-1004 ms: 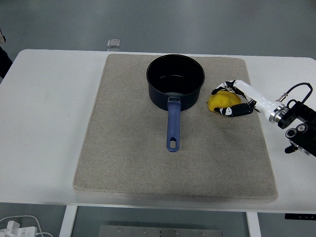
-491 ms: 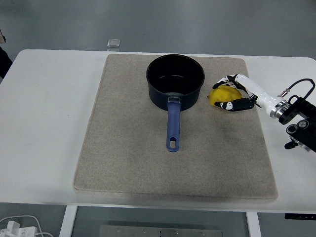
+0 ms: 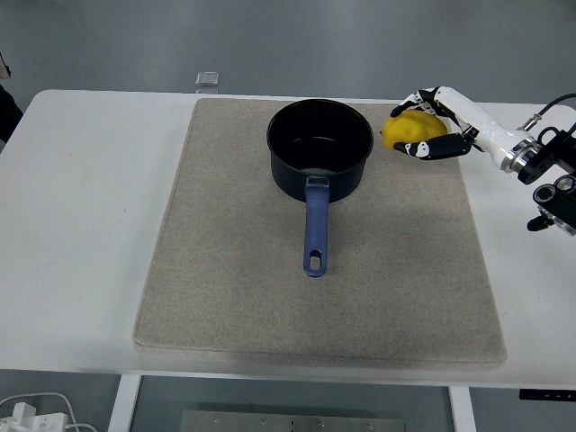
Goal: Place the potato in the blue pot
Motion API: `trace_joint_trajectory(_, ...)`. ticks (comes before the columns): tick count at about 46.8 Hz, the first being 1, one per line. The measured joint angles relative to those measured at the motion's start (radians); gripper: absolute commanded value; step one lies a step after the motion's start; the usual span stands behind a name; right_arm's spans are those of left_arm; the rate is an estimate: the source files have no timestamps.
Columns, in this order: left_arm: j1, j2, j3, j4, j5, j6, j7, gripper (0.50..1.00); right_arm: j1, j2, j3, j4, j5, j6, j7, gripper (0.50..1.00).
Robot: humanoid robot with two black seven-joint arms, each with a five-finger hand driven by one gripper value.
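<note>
The yellow potato (image 3: pixel 412 130) is held in my right hand (image 3: pixel 430 122), whose white and black fingers are curled around it. It hangs in the air just right of the blue pot (image 3: pixel 319 148), at about the height of the pot's rim. The pot stands on the grey mat (image 3: pixel 225 270) at the back middle, its inside dark and bare, its blue handle (image 3: pixel 315 232) pointing toward the near edge. My right arm (image 3: pixel 540 162) comes in from the right edge. Only a bit of my left arm shows, at the far left edge.
The white table (image 3: pixel 81 225) extends to both sides of the mat. A small grey square object (image 3: pixel 208 79) lies at the table's far edge. A dark bit of my left arm shows at the far left edge.
My right hand has lifted the potato off the mat and carried it up and toward the far side, still right of the pot.
</note>
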State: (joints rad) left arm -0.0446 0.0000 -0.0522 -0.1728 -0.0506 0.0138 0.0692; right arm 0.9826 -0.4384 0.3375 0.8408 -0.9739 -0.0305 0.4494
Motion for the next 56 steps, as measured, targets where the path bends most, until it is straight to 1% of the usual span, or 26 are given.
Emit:
trace_joint_trajectory(5, 0.0, 0.0, 0.0, -0.002, 0.0, 0.0, 0.0, 0.999, 0.032, 0.012, -0.004, 0.0, 0.0, 0.01, -0.006, 0.5)
trace_joint_trajectory(10, 0.0, 0.0, 0.0, -0.004, 0.0, 0.0, 0.0, 0.999, 0.079, 0.025, -0.048, 0.0, 0.002, 0.008, -0.008, 0.5)
trace_joint_trajectory(14, 0.0, 0.0, 0.0, -0.005, 0.0, 0.0, 0.0, 0.999, 0.11, 0.046, -0.087, -0.001, 0.038, 0.005, -0.008, 0.5)
trace_joint_trajectory(21, 0.0, 0.0, 0.0, -0.006, 0.0, 0.0, 0.0, 0.999, 0.143, 0.07, -0.117, -0.01, 0.067, 0.0, -0.009, 0.5)
trace_joint_trajectory(27, 0.0, 0.0, 0.0, -0.007, 0.0, -0.005, 0.0, 0.999, 0.161, 0.105, -0.118, -0.025, 0.069, -0.002, -0.023, 0.5)
trace_joint_trajectory(36, 0.0, 0.0, 0.0, -0.007, 0.001, -0.005, 0.0, 0.999, 0.176, 0.168, -0.127, -0.064, 0.082, -0.003, -0.026, 0.5)
trace_joint_trajectory(49, 0.0, 0.0, -0.001, -0.008, 0.001, -0.005, 0.0, 0.999, 0.215, 0.293, -0.141, -0.159, 0.089, -0.002, -0.026, 0.5)
trace_joint_trajectory(56, 0.0, 0.0, -0.001, -0.005, 0.0, -0.005, 0.0, 0.999, 0.221, 0.334, -0.146, -0.185, 0.089, -0.002, -0.026, 0.5)
